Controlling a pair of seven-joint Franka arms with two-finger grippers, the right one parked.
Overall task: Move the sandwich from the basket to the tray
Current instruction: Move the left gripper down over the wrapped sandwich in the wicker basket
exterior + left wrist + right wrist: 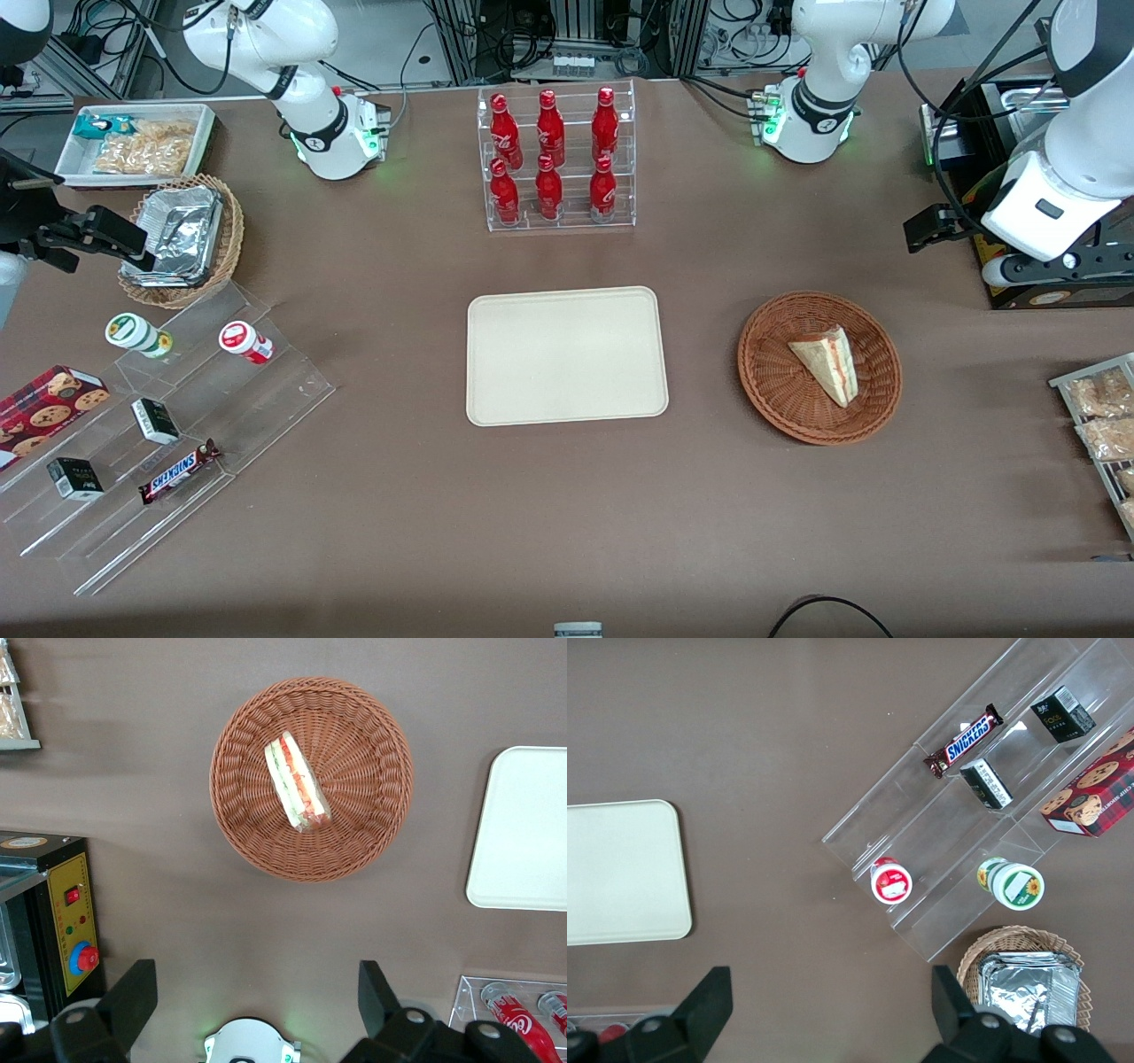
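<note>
My hand [257, 1010] hangs high above the brown worktop [567, 514], toward the working arm's end, with its two fingers [133, 997] spread wide and nothing between them. The wrist view looks straight down past the fingertips onto the basket [372, 828], so the hand sits well apart from it and somewhat off its centre.

The sandwich [828, 361] lies inside the basket [771, 390], a pale wedge resting on its side with the red and green filling edge [297, 784] showing along one long face. It lies slightly off the basket's middle and, as far as I can tell, does not touch the woven rim. The tray [567, 354] lies flat beside the basket, nearer the middle of the worktop, and carries nothing. A clear rack of red bottles [554, 155] stands farther from the front camera than the tray.

I judge the step in hand to be the approach: no grasp has been made and the transfer is not yet begun. The next move calls for centring the hand over the wedge, turning the wrist so the fingers straddle the two broad bread faces across its narrow thickness, then descending inside the rim. The bread looks soft, so the squeeze should be light; too firm a pinch could crush it, and a skewed one could let the layers slide.
</note>
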